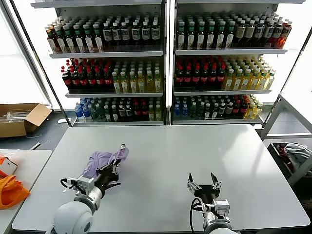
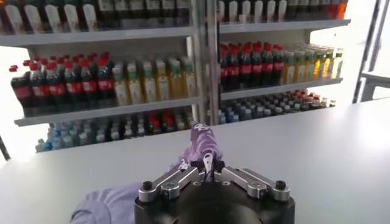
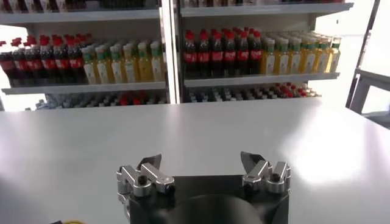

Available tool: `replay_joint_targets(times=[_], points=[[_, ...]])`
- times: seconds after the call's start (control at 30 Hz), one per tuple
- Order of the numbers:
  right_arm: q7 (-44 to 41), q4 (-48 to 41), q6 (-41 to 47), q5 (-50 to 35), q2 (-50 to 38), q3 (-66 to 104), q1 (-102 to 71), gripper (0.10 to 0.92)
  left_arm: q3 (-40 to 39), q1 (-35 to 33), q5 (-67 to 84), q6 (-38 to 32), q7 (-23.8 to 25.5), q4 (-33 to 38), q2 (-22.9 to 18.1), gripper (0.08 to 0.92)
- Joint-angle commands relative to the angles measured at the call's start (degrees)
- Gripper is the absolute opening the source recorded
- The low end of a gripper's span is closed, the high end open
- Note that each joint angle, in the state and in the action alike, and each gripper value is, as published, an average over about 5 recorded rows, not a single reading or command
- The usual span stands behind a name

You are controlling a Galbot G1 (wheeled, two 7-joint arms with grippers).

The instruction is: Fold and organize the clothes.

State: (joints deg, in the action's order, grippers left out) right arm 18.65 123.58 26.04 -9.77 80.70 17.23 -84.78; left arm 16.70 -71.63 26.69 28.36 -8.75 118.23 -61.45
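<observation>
A crumpled lavender T-shirt lies on the left part of the grey table. My left gripper is shut on a bunched fold of it and holds that fold raised above the table. In the left wrist view the pinched cloth rises past the closed fingers, and the rest of the shirt trails beside the gripper. My right gripper is open and empty, low over the table's front right; its own view shows its spread fingertips over bare tabletop.
Shelves of bottled drinks stand behind the table. A bright orange bag lies on a side table at the left. A cardboard box sits on the floor at the far left. A grey-white fabric bundle lies at the right.
</observation>
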Motion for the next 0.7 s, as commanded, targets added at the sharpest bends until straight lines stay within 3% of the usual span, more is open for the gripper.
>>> replay_joint_targets(times=[0.03, 0.2, 0.4, 0.7], points=[[0.00, -0.51, 0.07, 2.01, 1.87, -0.14, -0.72, 0.823, -12.23, 7.34, 0.49, -0.32, -2.01, -4.47, -5.54, 0.123], [0.12, -1.46, 0.70, 1.32, 1.40, -0.62, 0.66, 0.823, -12.49, 9.50, 11.23, -3.79, 0.32, -6.01, -7.44, 0.135], [2.20, -4.03, 2.19, -6.09, 1.24, -2.10, 4.70, 0.823, -10.35, 10.20, 21.10, -7.29, -1.10, -2.54, -9.66, 0.283], [9.80, -9.78, 3.75, -31.00, 3.54, -6.83, 16.26, 0.823, 1.80, 4.30, 13.80, -5.23, -4.95, -0.22, -4.75, 0.543]])
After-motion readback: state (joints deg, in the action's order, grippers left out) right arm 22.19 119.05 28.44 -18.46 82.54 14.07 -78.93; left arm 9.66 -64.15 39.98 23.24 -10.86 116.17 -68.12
